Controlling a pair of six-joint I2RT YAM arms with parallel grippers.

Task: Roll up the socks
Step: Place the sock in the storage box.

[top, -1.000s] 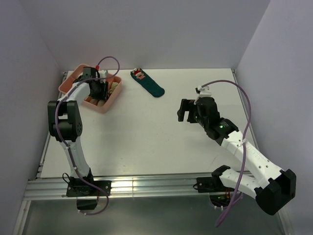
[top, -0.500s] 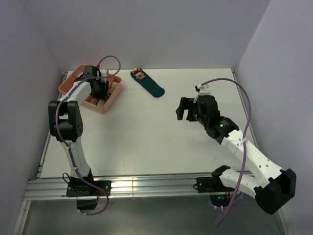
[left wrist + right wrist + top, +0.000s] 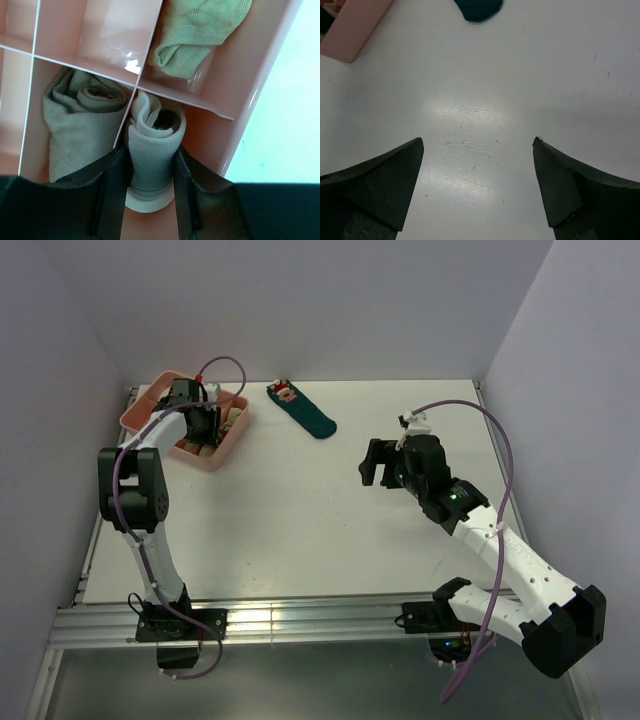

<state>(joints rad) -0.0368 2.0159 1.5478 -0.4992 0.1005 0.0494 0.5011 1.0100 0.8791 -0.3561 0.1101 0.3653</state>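
Note:
In the left wrist view a rolled cream sock [image 3: 152,135] with darker bands near its lower end stands on end in a compartment of the pink divided tray [image 3: 250,85]. My left gripper [image 3: 151,155] is shut on it, one finger pressed to each side of the roll. A rolled plain tan sock [image 3: 80,120] fills the compartment to its left. From above, the left gripper [image 3: 200,425] reaches down into the tray [image 3: 140,412]. My right gripper [image 3: 378,465] hovers open over bare table at centre right, nothing between its fingers [image 3: 400,175].
A pale green sock [image 3: 200,35] lies bunched in another tray compartment. A dark teal sock with a red-and-white figure [image 3: 303,410] lies flat on the table behind centre; its toe end [image 3: 479,9] shows in the right wrist view, as does the tray's corner [image 3: 350,25].
My left gripper's fingers have drawn slightly closer on the rolled sock inside the tray. The right gripper has drifted a little to the left.

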